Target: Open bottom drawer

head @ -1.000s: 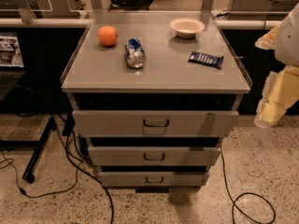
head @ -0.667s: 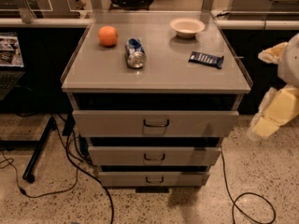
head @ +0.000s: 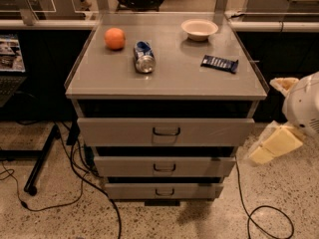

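Dropped lower to 4 o'clock: gripper [head: 275, 146], well apart from bottom drawer [head: 199, 190] at 6, fully open. Risks hooking middle drawer [head: 199, 167] instead, with handles stacked so close.

On the grey cabinet top [head: 174, 81], an orange [head: 115, 38] sits at 10 o'clock, a white bowl [head: 199, 29] at 1 o'clock and a dark blue snack bar [head: 220, 63] at 3 o'clock. A dented can [head: 144, 58] lies at the orange's 4 o'clock. The gripper [head: 275, 144] hangs at the cabinet's 3 o'clock.
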`<state>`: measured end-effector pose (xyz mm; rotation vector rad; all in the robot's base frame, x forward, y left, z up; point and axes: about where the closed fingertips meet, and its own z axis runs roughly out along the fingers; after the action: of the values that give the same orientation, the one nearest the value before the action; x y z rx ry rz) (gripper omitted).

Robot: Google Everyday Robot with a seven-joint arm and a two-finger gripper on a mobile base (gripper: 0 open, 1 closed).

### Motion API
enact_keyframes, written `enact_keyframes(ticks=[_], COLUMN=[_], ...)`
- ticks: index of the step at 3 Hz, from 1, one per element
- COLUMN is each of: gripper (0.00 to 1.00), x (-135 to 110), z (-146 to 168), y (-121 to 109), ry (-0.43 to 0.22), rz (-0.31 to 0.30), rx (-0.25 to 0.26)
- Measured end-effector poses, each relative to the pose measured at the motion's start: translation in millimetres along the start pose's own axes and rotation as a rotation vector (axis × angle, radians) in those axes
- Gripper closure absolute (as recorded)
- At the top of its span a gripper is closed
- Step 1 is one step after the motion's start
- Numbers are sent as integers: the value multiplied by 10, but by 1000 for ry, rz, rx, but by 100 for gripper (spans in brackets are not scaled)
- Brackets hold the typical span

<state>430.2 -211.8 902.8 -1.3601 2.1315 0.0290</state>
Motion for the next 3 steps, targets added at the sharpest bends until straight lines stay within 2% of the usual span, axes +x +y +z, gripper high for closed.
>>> enact_keyframes(ticks=[1, 2, 3], gripper=[0, 0, 0], x=[250, 419, 430], z=[429, 615, 621], y=[17, -26, -23], ry=[45, 118, 124], rz=[63, 94, 95], rx=[-2, -42, -44])
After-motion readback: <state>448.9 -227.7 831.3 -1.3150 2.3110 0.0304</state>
